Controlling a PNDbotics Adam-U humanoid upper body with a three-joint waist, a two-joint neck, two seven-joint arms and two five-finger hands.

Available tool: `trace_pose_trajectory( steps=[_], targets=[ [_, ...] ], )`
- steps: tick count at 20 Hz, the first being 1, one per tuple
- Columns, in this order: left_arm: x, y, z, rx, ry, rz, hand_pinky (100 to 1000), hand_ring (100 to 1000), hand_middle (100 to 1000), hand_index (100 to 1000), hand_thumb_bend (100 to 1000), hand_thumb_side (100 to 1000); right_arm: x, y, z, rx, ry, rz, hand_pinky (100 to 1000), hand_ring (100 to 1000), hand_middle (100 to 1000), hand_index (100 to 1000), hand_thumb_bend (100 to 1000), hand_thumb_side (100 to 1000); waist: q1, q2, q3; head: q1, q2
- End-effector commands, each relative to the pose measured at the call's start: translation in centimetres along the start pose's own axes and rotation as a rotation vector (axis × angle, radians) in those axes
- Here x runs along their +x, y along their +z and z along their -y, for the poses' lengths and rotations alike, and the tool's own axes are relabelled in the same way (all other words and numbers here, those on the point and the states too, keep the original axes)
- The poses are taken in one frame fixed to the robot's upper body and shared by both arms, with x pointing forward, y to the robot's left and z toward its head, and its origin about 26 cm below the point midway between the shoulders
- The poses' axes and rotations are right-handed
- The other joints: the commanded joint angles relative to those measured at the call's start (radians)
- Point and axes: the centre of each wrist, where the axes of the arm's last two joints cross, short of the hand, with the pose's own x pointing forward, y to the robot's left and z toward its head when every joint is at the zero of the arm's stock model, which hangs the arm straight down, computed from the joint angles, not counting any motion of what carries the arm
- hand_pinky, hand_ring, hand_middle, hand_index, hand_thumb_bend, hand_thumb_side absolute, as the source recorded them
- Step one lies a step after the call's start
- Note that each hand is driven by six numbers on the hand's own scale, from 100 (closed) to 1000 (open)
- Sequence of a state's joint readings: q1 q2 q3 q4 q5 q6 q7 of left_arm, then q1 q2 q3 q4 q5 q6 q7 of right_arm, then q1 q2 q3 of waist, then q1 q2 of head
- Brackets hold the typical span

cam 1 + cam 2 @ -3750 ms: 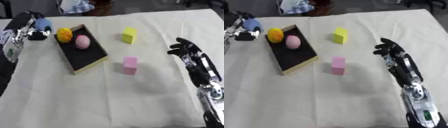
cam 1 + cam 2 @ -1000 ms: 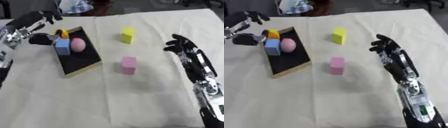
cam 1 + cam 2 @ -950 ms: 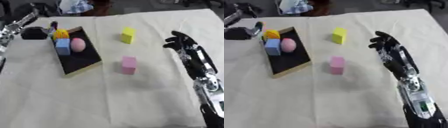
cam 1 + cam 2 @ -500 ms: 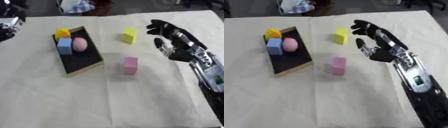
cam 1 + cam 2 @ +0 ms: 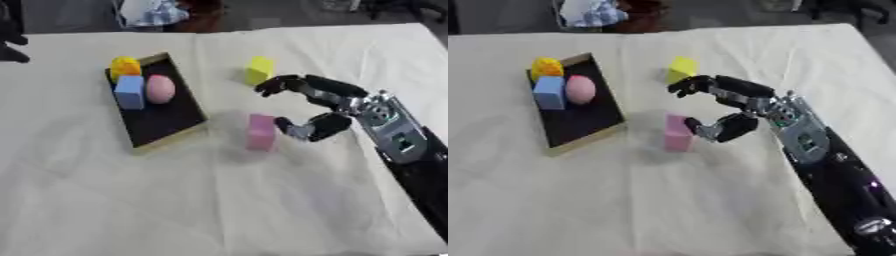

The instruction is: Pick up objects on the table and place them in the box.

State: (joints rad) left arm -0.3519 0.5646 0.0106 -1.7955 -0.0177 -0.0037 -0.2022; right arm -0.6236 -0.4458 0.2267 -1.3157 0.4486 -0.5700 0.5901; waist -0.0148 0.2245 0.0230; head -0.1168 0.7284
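The black box with a wooden rim [image 5: 171,139] lies at the left and holds a yellow object [image 5: 125,66], a blue block [image 5: 129,92] and a pink ball [image 5: 160,88]. A pink block [image 5: 261,131] stands on the cloth right of the box. A yellow block [image 5: 260,69] sits farther back. My right hand [image 5: 343,104] hangs just right of the pink block, open in a wide curve, thumb tip close beside the block and fingers [image 5: 282,84] arching over toward the yellow block. It holds nothing. My left hand [image 5: 10,41] shows only as a dark shape at the upper left edge.
A cream cloth [image 5: 219,200] covers the table, with wide bare room in front and at the right. Crumpled cloth and dark clutter [image 5: 157,11] lie beyond the far edge.
My right hand has swung left and down from beside the yellow block to the pink block's right side. My left hand has drawn back to the upper left edge.
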Motion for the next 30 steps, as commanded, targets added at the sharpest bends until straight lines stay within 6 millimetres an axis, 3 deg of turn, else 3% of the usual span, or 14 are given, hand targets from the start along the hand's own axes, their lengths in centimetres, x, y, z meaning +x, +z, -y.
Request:
trace_pose_trajectory(
  steps=[1, 10, 19, 27, 30],
  targets=[
    [0.6, 0.4, -0.5, 0.018, 0.002, 0.007, 806, 658, 699, 872, 100, 819, -0.5, -0.3, 0.6, 0.027, 0.079, -0.018, 884, 875, 894, 980, 100, 486, -0.01, -0.036, 0.001, -0.005, -0.006],
    [-0.4, 1.1, 0.8, -0.003, 0.042, -0.043, 804, 652, 693, 873, 100, 834, -1.3, -1.5, -0.9, 0.052, 0.087, -0.03, 875, 846, 859, 976, 100, 543, -0.011, -0.037, 0.005, -0.012, -0.007],
    [-1.0, 1.8, 1.1, 0.004, 0.062, -0.078, 804, 650, 690, 873, 100, 850, -0.4, -0.4, -0.1, 0.007, 0.059, -0.009, 873, 837, 859, 981, 100, 734, -0.012, -0.04, 0.004, -0.011, -0.005],
    [-1.0, 1.9, 1.2, 0.007, 0.067, -0.078, 804, 650, 690, 873, 100, 847, 0.6, -0.9, 0.0, 0.081, 0.109, 0.017, 870, 852, 888, 985, 100, 722, -0.012, -0.041, 0.002, -0.015, -0.002],
    [-1.0, 1.9, 1.3, 0.006, 0.068, -0.08, 804, 650, 691, 873, 100, 847, 0.4, -1.2, -0.5, 0.098, 0.127, 0.005, 868, 857, 906, 987, 100, 674, -0.011, -0.042, 0.003, -0.016, -0.002]
  ],
)
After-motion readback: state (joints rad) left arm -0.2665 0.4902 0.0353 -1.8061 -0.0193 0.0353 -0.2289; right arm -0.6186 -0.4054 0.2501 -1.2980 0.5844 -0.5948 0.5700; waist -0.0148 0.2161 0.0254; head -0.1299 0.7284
